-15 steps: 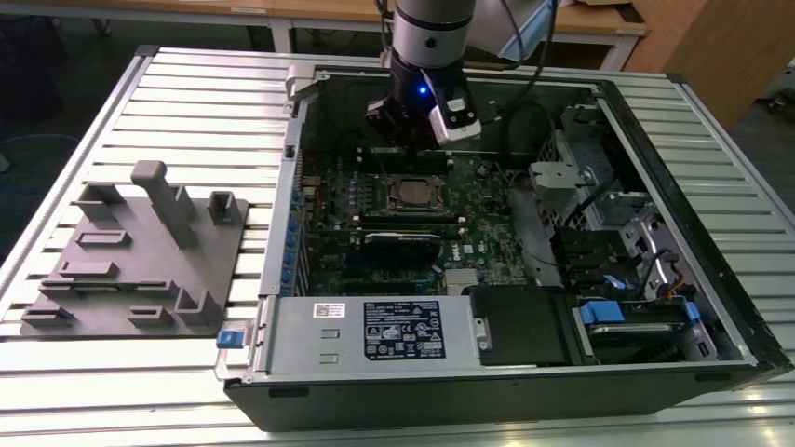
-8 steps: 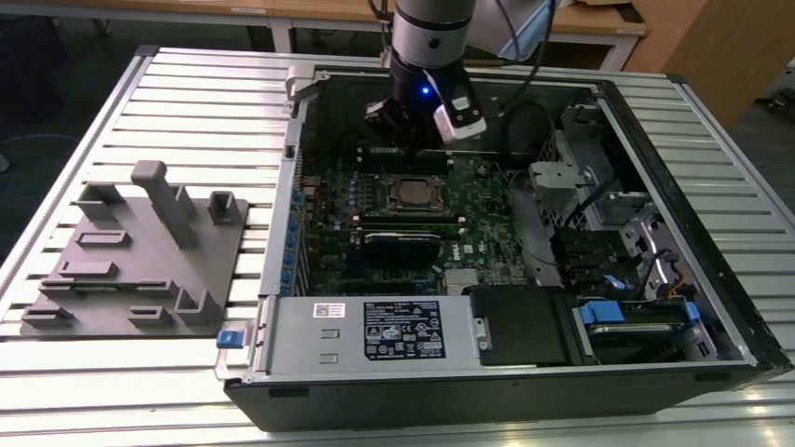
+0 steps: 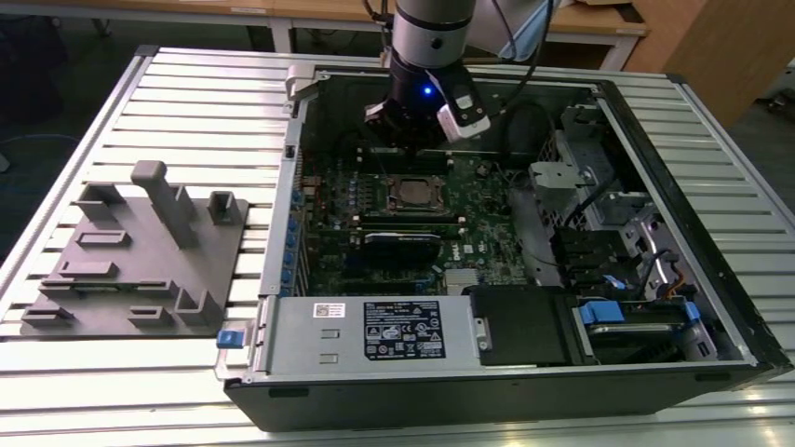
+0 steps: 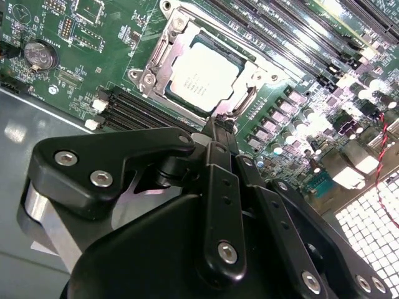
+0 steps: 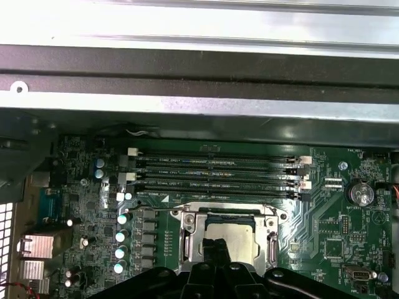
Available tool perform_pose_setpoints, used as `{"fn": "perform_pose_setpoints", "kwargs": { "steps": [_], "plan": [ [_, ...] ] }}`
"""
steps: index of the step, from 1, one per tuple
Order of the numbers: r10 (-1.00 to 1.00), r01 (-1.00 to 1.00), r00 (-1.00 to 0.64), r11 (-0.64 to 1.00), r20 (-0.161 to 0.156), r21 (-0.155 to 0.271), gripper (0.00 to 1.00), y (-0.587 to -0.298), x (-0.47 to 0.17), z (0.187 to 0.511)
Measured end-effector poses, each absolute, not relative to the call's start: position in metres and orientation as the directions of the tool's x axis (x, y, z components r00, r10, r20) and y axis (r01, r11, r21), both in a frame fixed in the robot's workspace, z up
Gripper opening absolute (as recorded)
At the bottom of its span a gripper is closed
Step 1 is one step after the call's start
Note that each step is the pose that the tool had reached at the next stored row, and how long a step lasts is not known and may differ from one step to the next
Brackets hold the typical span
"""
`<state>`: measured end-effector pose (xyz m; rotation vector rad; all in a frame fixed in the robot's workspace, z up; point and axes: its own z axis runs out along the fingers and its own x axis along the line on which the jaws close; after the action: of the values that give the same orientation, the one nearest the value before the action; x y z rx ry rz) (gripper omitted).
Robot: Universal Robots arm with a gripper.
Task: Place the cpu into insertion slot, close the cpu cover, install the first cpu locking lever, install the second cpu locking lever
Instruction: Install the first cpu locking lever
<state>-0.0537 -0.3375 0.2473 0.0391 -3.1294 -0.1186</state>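
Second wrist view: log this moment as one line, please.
cpu: seated | cpu cover: closed around it | tool: shut, at cover's edge

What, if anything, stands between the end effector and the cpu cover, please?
Nothing visible does. In the second wrist view the end effector is poised at the edge of the cpu cover, which lies flat around the cpu.
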Motion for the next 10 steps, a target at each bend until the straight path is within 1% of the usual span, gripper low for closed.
{"fn": "perform_pose_setpoints", "kwargs": {
  "steps": [10],
  "plan": [
    [-0.026, -0.025, -1.0, 0.997, 0.009, 0.076, 0.1, -0.3375, -0.0546, 0.2473]
  ]
}}
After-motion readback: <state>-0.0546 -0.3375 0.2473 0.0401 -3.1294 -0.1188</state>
